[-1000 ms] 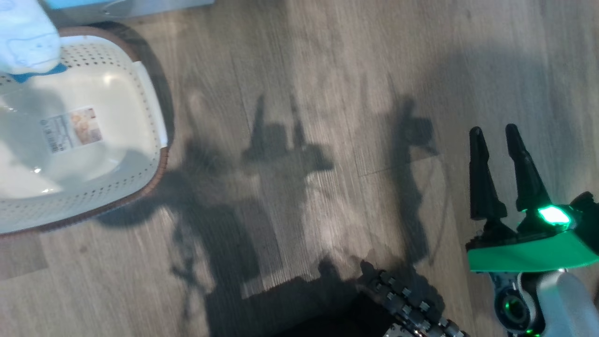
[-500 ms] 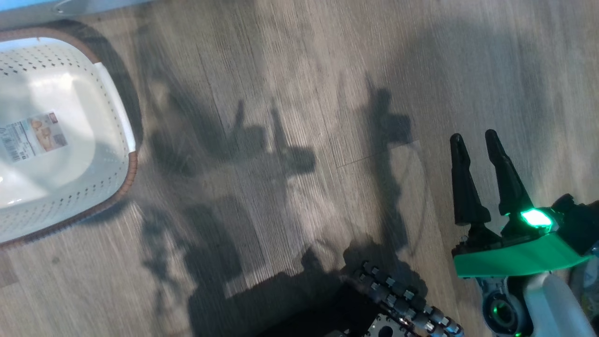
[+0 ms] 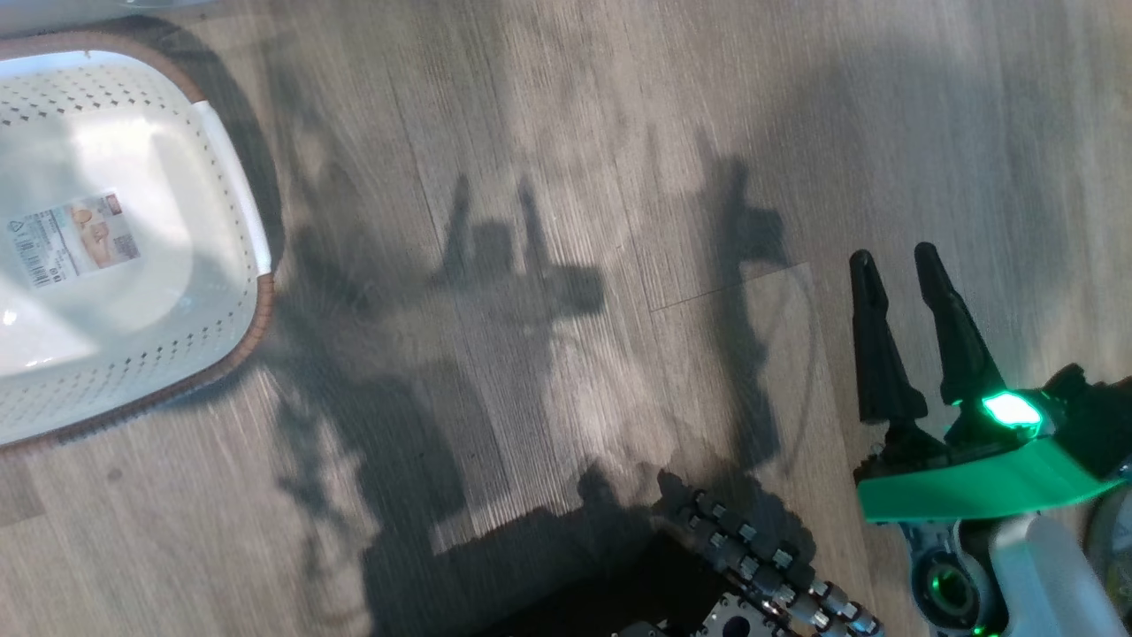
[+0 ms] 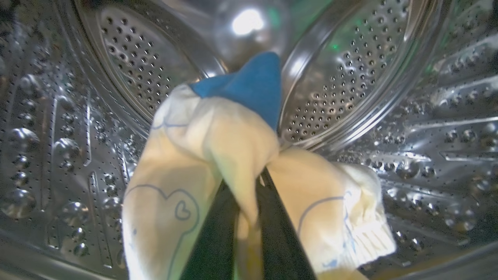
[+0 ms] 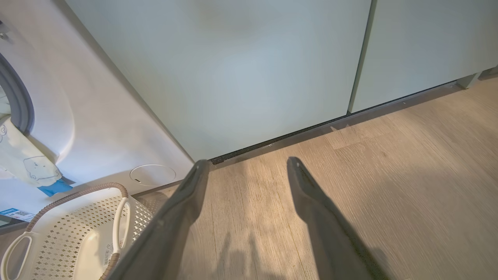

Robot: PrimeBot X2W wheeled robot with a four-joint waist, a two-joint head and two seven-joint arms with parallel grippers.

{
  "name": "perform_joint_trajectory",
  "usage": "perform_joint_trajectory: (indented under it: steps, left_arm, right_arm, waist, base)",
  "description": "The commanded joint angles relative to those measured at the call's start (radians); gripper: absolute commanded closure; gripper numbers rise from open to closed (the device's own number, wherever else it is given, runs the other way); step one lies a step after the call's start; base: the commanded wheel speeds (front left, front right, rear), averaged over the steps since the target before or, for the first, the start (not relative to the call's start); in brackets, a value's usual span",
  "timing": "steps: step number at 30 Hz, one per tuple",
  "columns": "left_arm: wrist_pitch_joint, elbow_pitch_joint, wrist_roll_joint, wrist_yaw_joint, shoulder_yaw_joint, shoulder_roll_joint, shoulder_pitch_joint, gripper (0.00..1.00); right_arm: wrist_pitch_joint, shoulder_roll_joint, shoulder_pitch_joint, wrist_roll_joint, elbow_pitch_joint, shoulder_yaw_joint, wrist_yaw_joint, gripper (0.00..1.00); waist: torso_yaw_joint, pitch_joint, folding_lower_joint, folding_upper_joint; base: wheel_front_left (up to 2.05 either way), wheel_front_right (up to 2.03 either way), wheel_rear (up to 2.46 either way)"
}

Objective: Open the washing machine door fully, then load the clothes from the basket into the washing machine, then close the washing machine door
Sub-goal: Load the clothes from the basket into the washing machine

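Left gripper [image 4: 249, 186]: jaws pinched tight on the clothes [image 4: 194, 155], pale yellow with blue trim, held inside the steel drum [image 4: 350, 66] of the washing machine [image 5: 101, 116].

Right gripper [image 3: 893, 257]: fingers spread wide, gripping nothing, above the wooden floor [image 3: 575, 133] at near right.

Basket [image 3: 225, 177]: on the floor at far left, just in front of the machine, label sticker [image 3: 75, 237] showing on its bottom.

A fold of yellow cloth hangs at the machine's opening. Pale green cabinet doors [image 5: 253, 70] stand to the machine's right.
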Motion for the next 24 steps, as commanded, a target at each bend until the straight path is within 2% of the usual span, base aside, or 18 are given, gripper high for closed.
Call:
perform_joint_trajectory:
  steps: [1, 2, 3, 4, 13, 20, 24]
  left_arm:
    - [0.006, -0.024, 0.000, 0.005, 0.008, 0.033, -0.007, 0.78]
    - [0.017, -0.013, -0.004, 0.016, 0.010, 0.029, -0.005, 0.53]
    - [0.023, -0.007, -0.005, 0.024, 0.009, 0.024, -0.005, 0.12]
    - [0.022, -0.005, -0.001, 0.032, 0.006, 0.021, -0.006, 0.00]
    - [-0.026, 0.013, -0.053, 0.074, 0.028, -0.065, 0.031, 0.00]
    - [-0.080, -0.024, -0.091, 0.085, 0.034, -0.108, 0.158, 0.00]
    - [-0.104, -0.093, -0.113, 0.112, 0.048, -0.123, 0.245, 0.00]
  right_arm:
    - [-0.006, -0.016, -0.002, 0.008, -0.022, 0.007, -0.003, 0.00]
    - [-0.006, -0.016, -0.004, 0.008, -0.022, 0.005, -0.003, 0.00]
    - [-0.006, -0.016, -0.005, 0.008, -0.022, 0.002, -0.003, 0.00]
    - [-0.006, -0.016, -0.006, 0.008, -0.022, -0.001, -0.003, 0.00]
    - [-0.006, -0.016, -0.013, -0.007, -0.030, -0.054, -0.003, 0.00]
    - [-0.006, -0.016, -0.007, -0.037, -0.036, -0.098, -0.003, 0.00]
    - [-0.006, -0.016, 0.000, -0.058, -0.041, -0.126, -0.003, 0.00]
  waist:
    - [0.002, 0.000, 0.0000, 0.0000]
    - [0.005, 0.000, 0.0000, 0.0000]
    - [0.008, 0.000, 0.0000, 0.0000]
    - [0.011, 0.000, 0.0000, 0.0000]
    - [0.072, -0.024, 0.0000, 0.0000]
    - [0.129, -0.070, 0.0000, 0.0000]
    - [0.165, -0.093, 0.0000, 0.0000]
  base:
    - [0.00, 0.00, 0.00]
    - [0.00, 0.00, 0.00]
    - [0.00, 0.00, 0.00]
    - [0.00, 0.00, 0.00]
    - [0.00, 0.00, 0.00]
    - [0.00, 0.00, 0.00]
    - [0.00, 0.00, 0.00]
